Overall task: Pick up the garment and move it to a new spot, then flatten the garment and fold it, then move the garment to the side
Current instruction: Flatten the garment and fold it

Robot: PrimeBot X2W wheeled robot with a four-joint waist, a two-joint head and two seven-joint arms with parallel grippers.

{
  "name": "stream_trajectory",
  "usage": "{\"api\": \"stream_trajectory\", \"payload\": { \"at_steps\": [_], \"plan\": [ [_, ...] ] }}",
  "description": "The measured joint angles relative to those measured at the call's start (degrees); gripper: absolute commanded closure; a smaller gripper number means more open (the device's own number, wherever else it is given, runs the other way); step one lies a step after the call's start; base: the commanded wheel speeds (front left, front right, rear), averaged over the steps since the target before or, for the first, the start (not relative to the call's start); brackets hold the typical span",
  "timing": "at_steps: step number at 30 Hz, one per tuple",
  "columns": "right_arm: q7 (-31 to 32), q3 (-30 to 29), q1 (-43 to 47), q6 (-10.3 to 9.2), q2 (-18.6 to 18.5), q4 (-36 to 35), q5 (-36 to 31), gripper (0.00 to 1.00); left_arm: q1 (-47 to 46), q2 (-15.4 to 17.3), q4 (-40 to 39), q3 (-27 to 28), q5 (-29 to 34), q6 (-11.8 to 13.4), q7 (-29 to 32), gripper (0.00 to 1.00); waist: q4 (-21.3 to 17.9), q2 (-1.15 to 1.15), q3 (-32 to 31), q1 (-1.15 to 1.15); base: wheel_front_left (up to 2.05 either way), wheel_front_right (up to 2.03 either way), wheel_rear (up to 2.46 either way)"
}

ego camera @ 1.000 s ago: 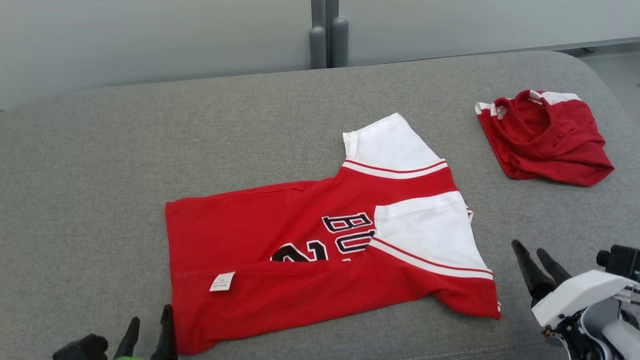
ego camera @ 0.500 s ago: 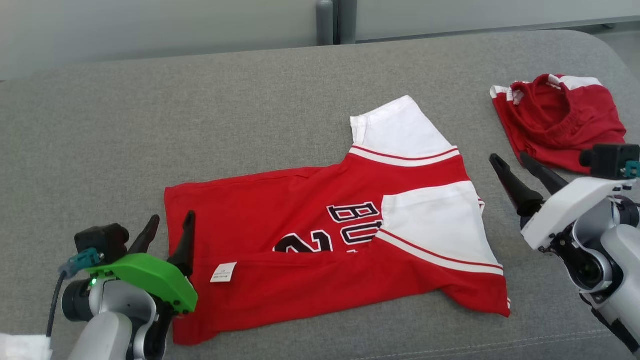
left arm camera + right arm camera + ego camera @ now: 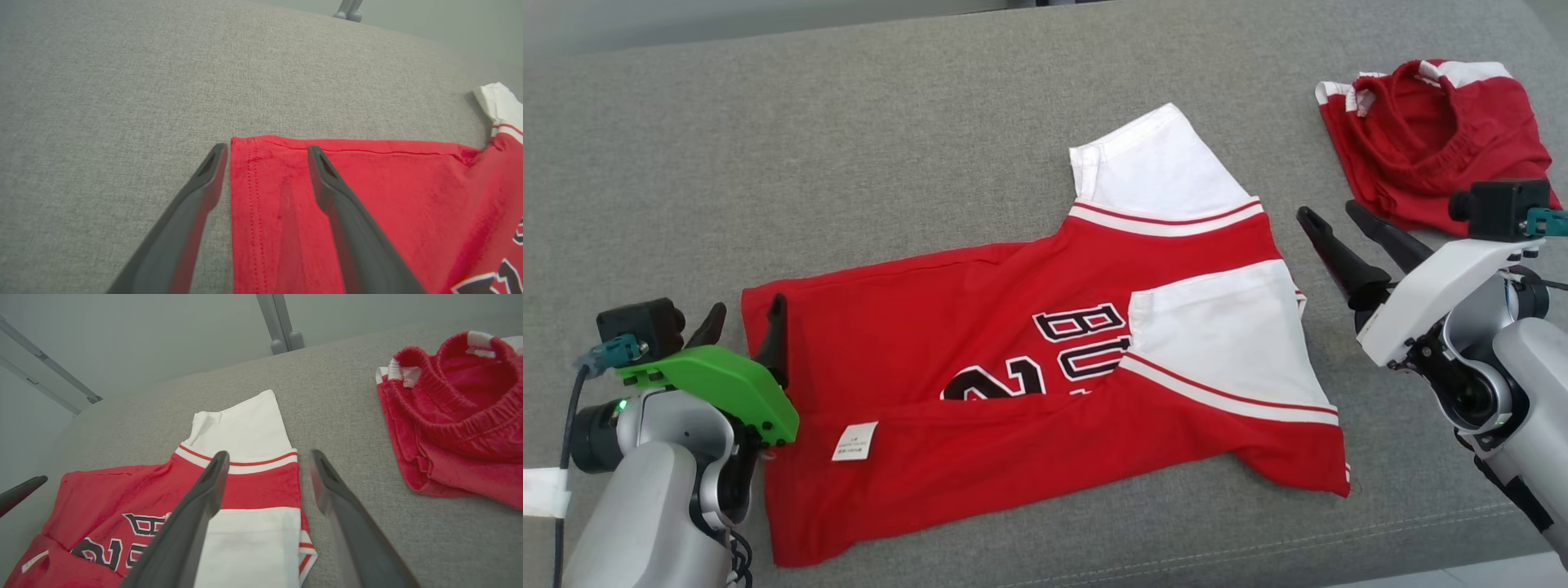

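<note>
1. L gripper [image 3: 747, 306], lower left of head frame: jaws spread wide, nothing held.
2. The shirt [image 3: 980, 384] has its hem corner btw the L fingers. In L wrist view the hem edge runs just inside the left-hand finger, and the right-hand finger is over red cloth. Contact w/ cloth: can't tell.
3. Shirt lies flat on grey cushion [image 3: 849, 163], centre of head frame. Long axis runs left–right across frame, slightly tilted, w/ hem at left and shoulders at right.
4. Shirt's bottom side is folded up over the body. White care label [image 3: 854, 441] shows on the fold, lower left. Black lettering [image 3: 1082, 347] is partly covered by the fold and a sleeve.
5. Folded sleeve [image 3: 1225, 343], white, lies across the chest, right of centre. Far sleeve [image 3: 1152, 163], also white, points toward top of frame.
6. R gripper [image 3: 1331, 210], right side of frame: jaws spread, empty, just beside shirt's shoulder end. In R wrist view the shoulder edge falls btw its fingers.
7. Red shorts [image 3: 1429, 139], crumpled, upper right corner, apart from shirt.
</note>
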Motion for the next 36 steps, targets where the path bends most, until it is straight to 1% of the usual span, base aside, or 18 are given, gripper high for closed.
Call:
{"api": "stream_trajectory", "payload": {
  "at_steps": [5, 10, 17, 21, 23, 24, 25, 26, 27, 28, 29, 33, 36],
  "plan": [
    [0.00, -0.13, -0.91, 0.51, 0.54, 0.63, 0.00, 0.00, -1.80, 0.03, 2.53, 0.30, 0.40, 0.23, 0.00, 0.00, -1.00, 0.00, 1.30, 0.00, 0.00, 0.00, 0.00],
    [-0.10, -0.31, -1.42, 0.57, 1.18, 1.72, 0.00, 0.00, -3.68, 0.03, 5.90, 0.63, 0.74, 0.25, -0.11, 0.00, -1.98, 0.00, 2.37, 0.00, 0.00, 0.00, 0.00],
    [-0.42, -0.33, -1.82, 1.16, 1.60, 2.68, 0.00, 0.00, -5.45, -0.01, 9.80, 1.43, 0.81, 0.53, -0.41, 0.00, -2.34, 0.00, 2.88, 0.00, 0.00, 0.00, 0.00],
    [-0.79, -0.36, -2.08, 1.60, 1.63, 3.57, -0.01, 0.00, -6.59, -0.40, 11.55, 0.65, 0.93, 0.49, -0.43, 0.00, -2.25, 0.00, 2.94, 0.00, 0.00, 0.00, 0.00],
    [-0.81, -0.32, -2.38, 1.93, 1.71, 3.90, -0.30, 0.00, -7.12, -0.80, 12.39, 0.21, 0.97, 0.26, -0.91, 0.14, -2.15, 0.00, 2.92, 0.00, 0.00, 0.00, 0.00],
    [-0.87, -0.25, -2.60, 2.00, 1.79, 4.05, -0.43, 0.00, -7.34, -0.99, 12.78, 0.05, 0.98, 0.12, -0.92, 0.14, -2.10, 0.00, 2.89, 0.00, 0.00, 0.00, 0.00],
    [-0.87, -0.18, -2.89, 2.02, 1.90, 4.21, -0.47, 0.00, -7.46, -1.18, 13.05, -0.01, 0.98, -0.04, -0.98, 0.37, -2.06, 0.00, 2.86, 0.00, 0.00, 0.00, 0.00],
    [-0.87, -0.12, -3.08, 2.21, 2.04, 4.33, -0.56, 0.00, -7.58, -1.33, 13.45, -0.12, 0.99, -0.14, -1.20, 0.57, -2.02, 0.00, 2.82, 0.00, 0.00, 0.00, 0.00],
    [-0.87, 0.01, -3.21, 2.48, 2.21, 4.43, -0.71, 0.00, -7.70, -1.49, 13.86, -0.20, 1.02, -0.32, -1.56, 0.67, -1.98, 0.00, 2.78, 0.00, 0.00, 0.00, 0.00],
    [-0.87, 0.21, -3.27, 2.52, 2.38, 4.57, -0.93, 0.00, -7.86, -1.62, 14.24, -0.24, 1.13, -0.37, -1.75, 0.92, -1.94, 0.00, 2.73, 0.00, 0.00, 0.00, 0.00],
    [-0.87, 0.38, -3.31, 2.52, 2.57, 4.79, -0.97, 0.00, -8.00, -1.68, 14.55, -0.32, 1.25, -0.63, -2.10, 1.00, -1.90, 0.00, 2.67, 0.00, 0.00, 0.00, 0.00],
    [-1.29, 0.41, -4.40, 2.90, 2.74, 6.06, -1.46, 0.00, -8.69, -2.19, 14.97, -0.42, 1.30, -1.55, -4.04, 1.00, -1.61, 0.00, 2.40, 0.00, 0.00, 0.00, 0.00],
    [-1.29, -0.14, -5.82, 2.89, 2.70, 7.24, -1.49, 0.00, -9.41, -3.55, 15.03, -0.65, 1.30, -2.26, -5.37, 1.00, -0.93, 0.00, 2.22, 0.00, 0.00, 0.00, 0.00]
  ]
}}
